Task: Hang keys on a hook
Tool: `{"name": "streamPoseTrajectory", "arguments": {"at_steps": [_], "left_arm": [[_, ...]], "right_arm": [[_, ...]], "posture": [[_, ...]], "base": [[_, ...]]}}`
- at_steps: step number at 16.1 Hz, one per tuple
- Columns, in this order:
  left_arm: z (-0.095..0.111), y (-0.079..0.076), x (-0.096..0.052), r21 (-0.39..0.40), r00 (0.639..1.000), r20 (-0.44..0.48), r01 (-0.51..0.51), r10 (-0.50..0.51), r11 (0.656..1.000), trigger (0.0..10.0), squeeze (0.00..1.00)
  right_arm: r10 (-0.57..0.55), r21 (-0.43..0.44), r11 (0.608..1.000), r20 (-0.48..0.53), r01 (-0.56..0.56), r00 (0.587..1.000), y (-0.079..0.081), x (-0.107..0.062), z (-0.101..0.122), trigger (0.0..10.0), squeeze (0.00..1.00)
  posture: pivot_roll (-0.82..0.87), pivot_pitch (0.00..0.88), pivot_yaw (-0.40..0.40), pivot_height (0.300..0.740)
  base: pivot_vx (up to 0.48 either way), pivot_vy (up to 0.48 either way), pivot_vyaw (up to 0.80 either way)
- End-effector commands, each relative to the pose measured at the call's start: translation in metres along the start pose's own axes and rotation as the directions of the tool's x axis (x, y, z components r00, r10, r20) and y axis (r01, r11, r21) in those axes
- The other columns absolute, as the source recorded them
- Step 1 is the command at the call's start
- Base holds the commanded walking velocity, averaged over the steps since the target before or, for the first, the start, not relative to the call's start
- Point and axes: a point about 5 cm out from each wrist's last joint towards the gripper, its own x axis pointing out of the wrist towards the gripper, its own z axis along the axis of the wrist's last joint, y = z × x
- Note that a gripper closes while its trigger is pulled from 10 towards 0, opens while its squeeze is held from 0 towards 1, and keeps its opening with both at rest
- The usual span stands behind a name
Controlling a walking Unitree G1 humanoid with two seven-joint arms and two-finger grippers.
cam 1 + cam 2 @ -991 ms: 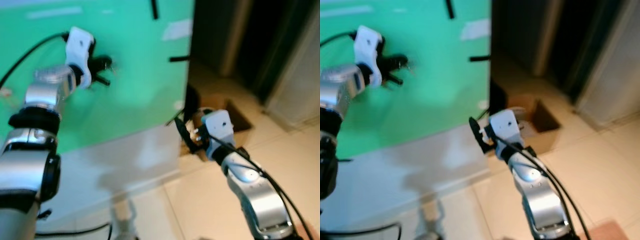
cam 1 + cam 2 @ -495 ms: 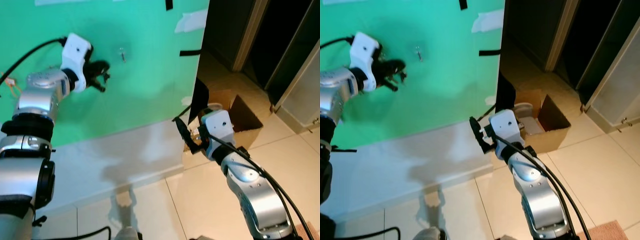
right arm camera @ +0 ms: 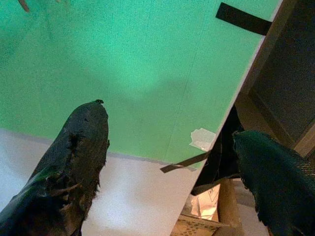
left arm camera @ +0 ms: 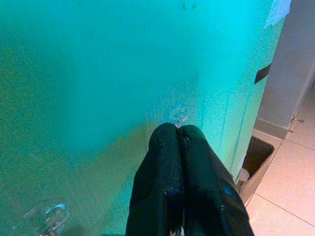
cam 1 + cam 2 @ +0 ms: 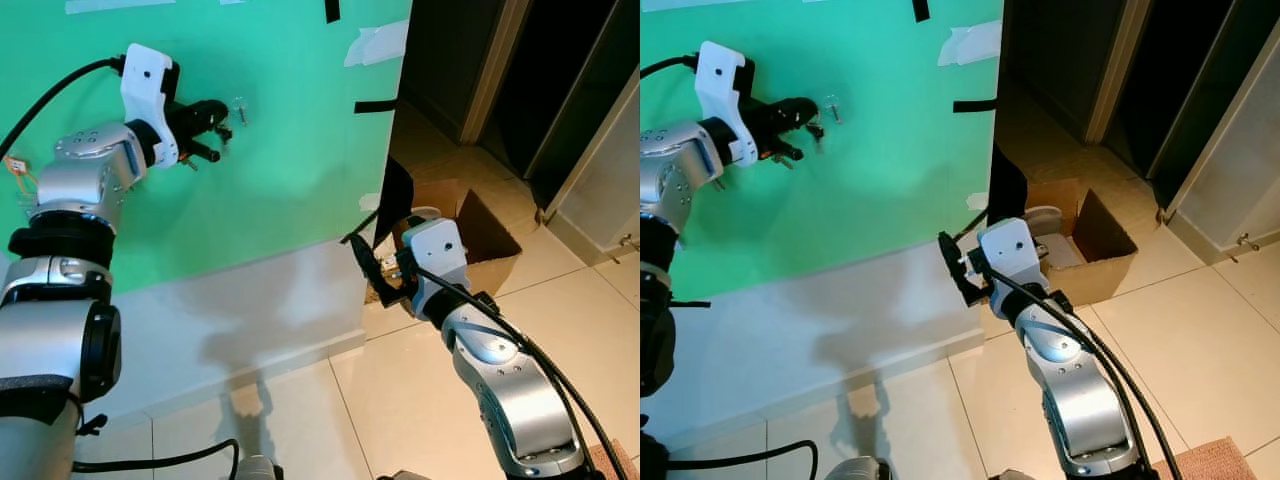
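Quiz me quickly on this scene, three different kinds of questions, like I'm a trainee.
1. True or false: the right pincer is shut.
2. Which pincer is raised beside the hook on the green wall? A left, B right.
3. Fill in: the open box on the floor is made of ____.
Key: 1 false, its fingers stand apart. 2 A, the left pincer. 3 cardboard.

Keys too small to make out (left gripper covers them).

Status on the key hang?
Left gripper shut on keys, at hook on green board. Right gripper open, idle, low. Nothing blocking.
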Motion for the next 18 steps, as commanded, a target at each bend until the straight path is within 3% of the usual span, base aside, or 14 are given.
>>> {"name": "streamPoseTrajectory", "arguments": {"at_steps": [1,9,11,15,18], "left_arm": [[0.006,0.001,0.001,-0.007,1.0,0.021,-0.012,0.012,1.0,10.0,0.0],[0.008,-0.014,0.019,-0.01,0.998,0.057,0.004,-0.004,1.0,10.0,0.0],[0.01,-0.014,0.022,0.007,0.997,0.066,-0.038,0.037,0.999,10.0,0.0],[0.011,-0.012,0.025,0.02,0.993,0.086,-0.085,0.083,0.996,10.0,0.0],[0.01,-0.014,0.028,0.014,0.991,0.096,-0.1,0.098,0.995,10.0,0.0]], "right_arm": [[-0.004,-0.009,1.0,0.015,0.004,1.0,0.0,0.003,0.003,10.0,0.0],[-0.036,-0.001,0.999,0.029,0.036,0.999,-0.004,0.004,0.006,10.0,0.0],[-0.005,0.013,1.0,0.042,0.005,0.999,-0.001,0.002,0.008,10.0,0.0],[0.115,0.144,0.98,0.17,-0.14,0.979,0.01,-0.002,0.029,10.0,0.0],[0.11,0.157,0.977,0.215,-0.146,0.97,0.007,0.001,0.039,10.0,0.0]], "posture": [[-0.02,0.0,0.054,0.74],[-0.04,0.0,0.058,0.74],[-0.04,0.0,0.059,0.74],[-0.04,0.0,0.055,0.74],[-0.04,0.0,0.053,0.74]], "base": [[0.0,0.0,0.0],[0.0,0.0,0.0],[0.0,0.0,0.0],[0.0,0.0,0.0],[0.0,0.0,0.0]]}}
